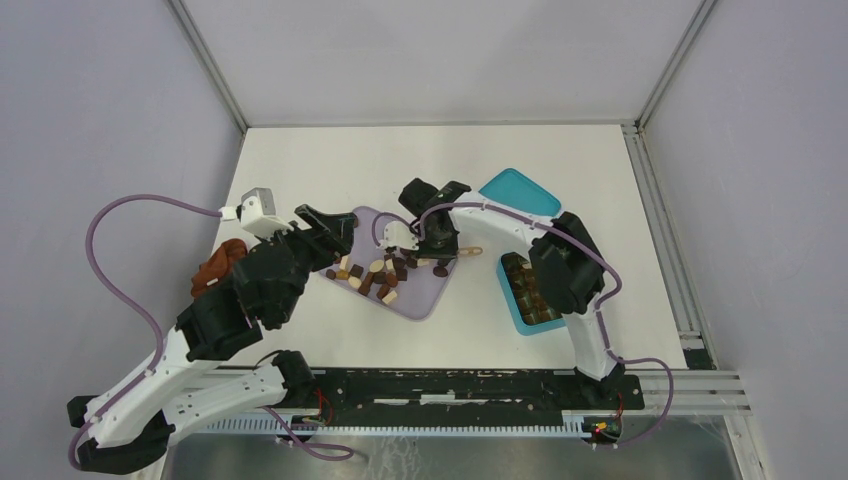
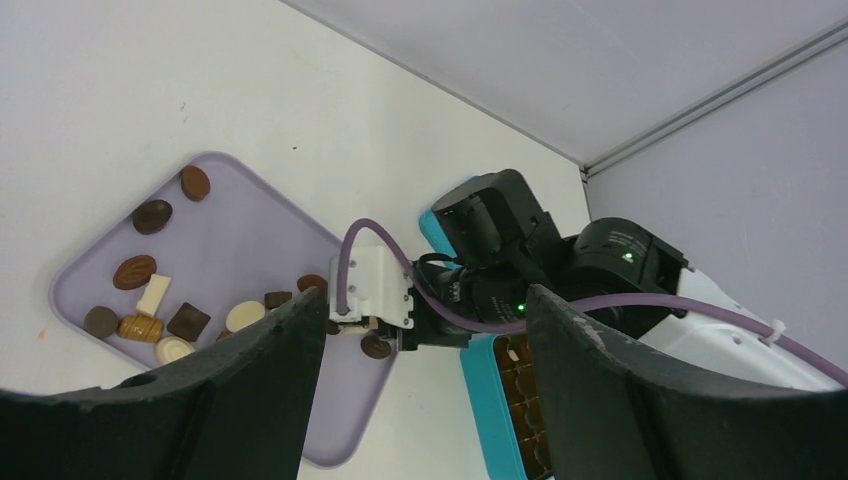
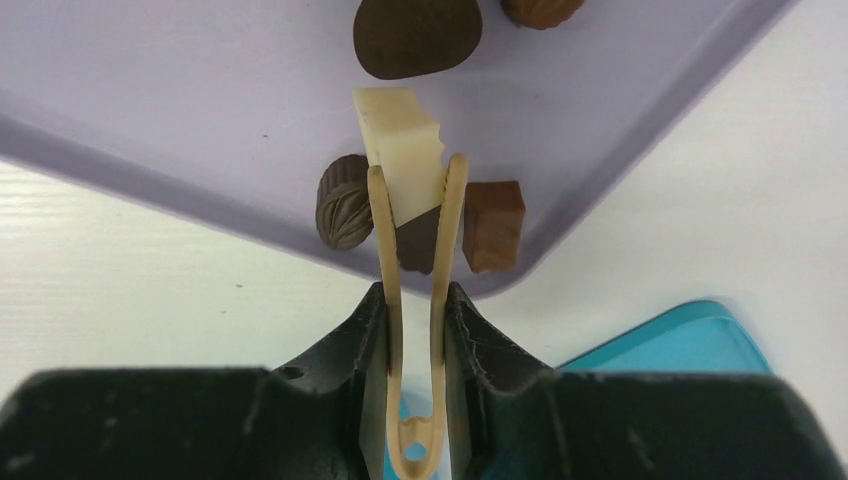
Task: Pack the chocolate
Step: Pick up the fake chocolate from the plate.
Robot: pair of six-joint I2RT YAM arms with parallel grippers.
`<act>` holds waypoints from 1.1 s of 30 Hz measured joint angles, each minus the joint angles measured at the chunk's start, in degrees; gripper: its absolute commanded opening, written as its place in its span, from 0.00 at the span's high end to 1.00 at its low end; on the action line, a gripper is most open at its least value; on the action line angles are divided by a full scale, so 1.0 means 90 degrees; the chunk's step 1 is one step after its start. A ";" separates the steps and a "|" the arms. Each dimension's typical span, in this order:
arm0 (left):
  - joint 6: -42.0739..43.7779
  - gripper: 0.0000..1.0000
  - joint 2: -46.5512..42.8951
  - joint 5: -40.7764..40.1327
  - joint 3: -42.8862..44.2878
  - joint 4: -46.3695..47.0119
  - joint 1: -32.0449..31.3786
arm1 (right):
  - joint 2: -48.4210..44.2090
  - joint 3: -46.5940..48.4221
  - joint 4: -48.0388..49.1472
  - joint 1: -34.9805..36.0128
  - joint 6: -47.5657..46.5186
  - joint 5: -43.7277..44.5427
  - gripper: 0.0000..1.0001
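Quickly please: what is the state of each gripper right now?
Left gripper: open, holding nothing.
Right gripper: closed on tongs, whose tips pinch a cream chocolate.

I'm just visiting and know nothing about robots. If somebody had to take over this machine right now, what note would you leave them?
Left gripper: open, holding nothing, over the left side of the lavender tray.
Right gripper: shut on tan tongs, whose tips pinch a cream-white chocolate near a tray corner.
Things: loose chocolates lie on the tray; the teal box sits to its right, its lid behind it.
Done: some packed pieces are already in the box.
Left: carry the pinched piece to the box, then the rest; the lid probably goes on last.
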 measured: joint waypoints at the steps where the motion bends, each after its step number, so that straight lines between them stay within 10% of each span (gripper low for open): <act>1: 0.0000 0.22 0.0000 0.0002 0.0002 -0.0002 0.0000 | -0.0083 0.0000 -0.0005 -0.0010 0.0000 -0.0068 0.82; 33: -0.0134 0.22 0.0984 0.0821 -0.0333 0.1115 0.0000 | -0.3240 -0.1792 -0.0248 -0.1809 0.0104 -0.1600 0.82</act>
